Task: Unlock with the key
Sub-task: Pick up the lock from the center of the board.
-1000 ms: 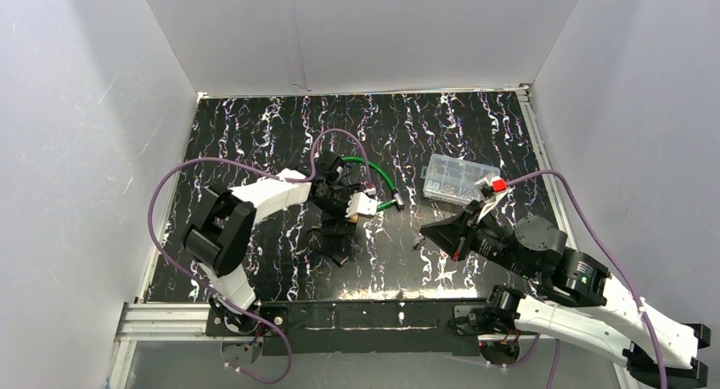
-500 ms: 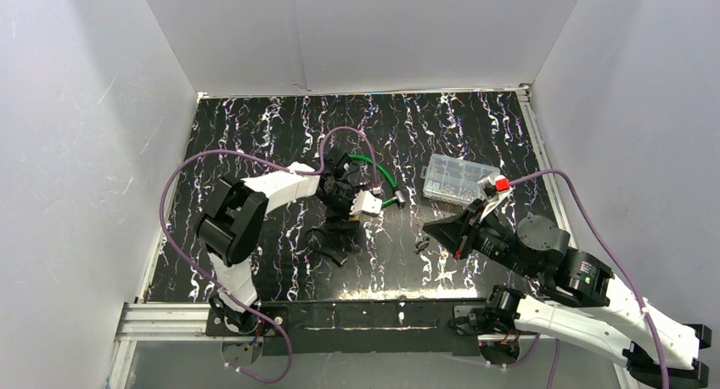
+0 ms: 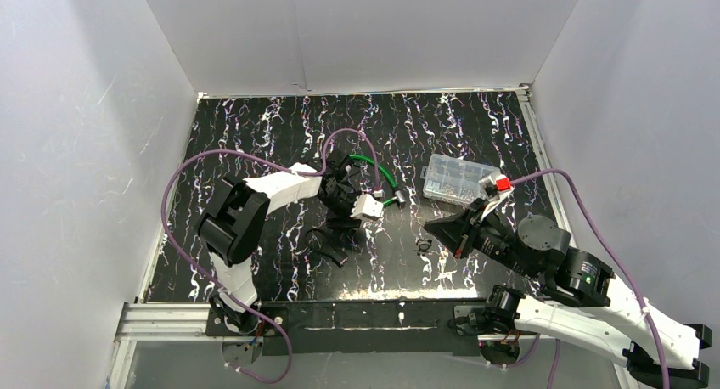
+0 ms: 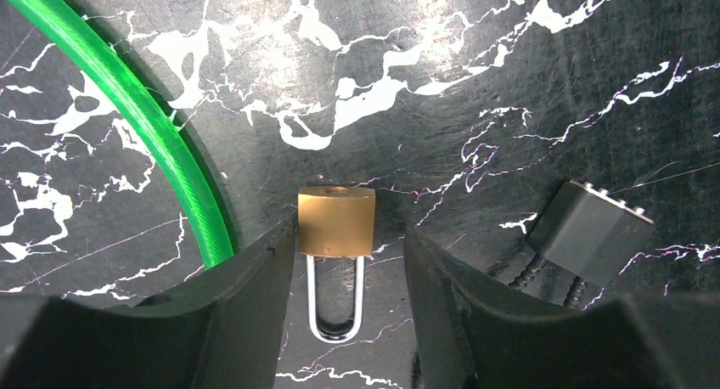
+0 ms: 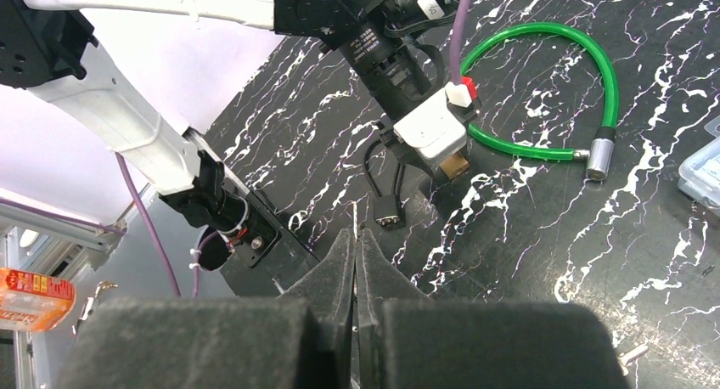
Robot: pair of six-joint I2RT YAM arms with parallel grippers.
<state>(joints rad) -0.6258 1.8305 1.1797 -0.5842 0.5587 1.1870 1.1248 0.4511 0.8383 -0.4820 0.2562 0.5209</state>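
Observation:
A small brass padlock [image 4: 336,220] lies flat on the black marbled table [image 4: 475,66], its silver shackle [image 4: 335,297] pointing toward the wrist. My left gripper [image 4: 350,232] straddles it, open. Its left finger [image 4: 255,304] is against the padlock's side and a gap shows before the right finger [image 4: 463,308]. In the right wrist view a brass bit of the padlock [image 5: 456,166] peeks from under the left wrist. My right gripper [image 5: 356,236] hovers at the table's right, shut on the key [image 5: 355,215], a thin metal sliver at its tips. A small ring [image 3: 422,247] hangs below.
A green cable lock [image 3: 379,172] curves just behind the left gripper. A black lock body with cable [image 4: 590,232] lies in front of the padlock. A clear plastic parts box [image 3: 458,178] sits at the right rear. White walls enclose the table.
My left arm has shifted slightly right over the padlock and its jaws have narrowed around it. The right gripper has stayed shut and nearly still.

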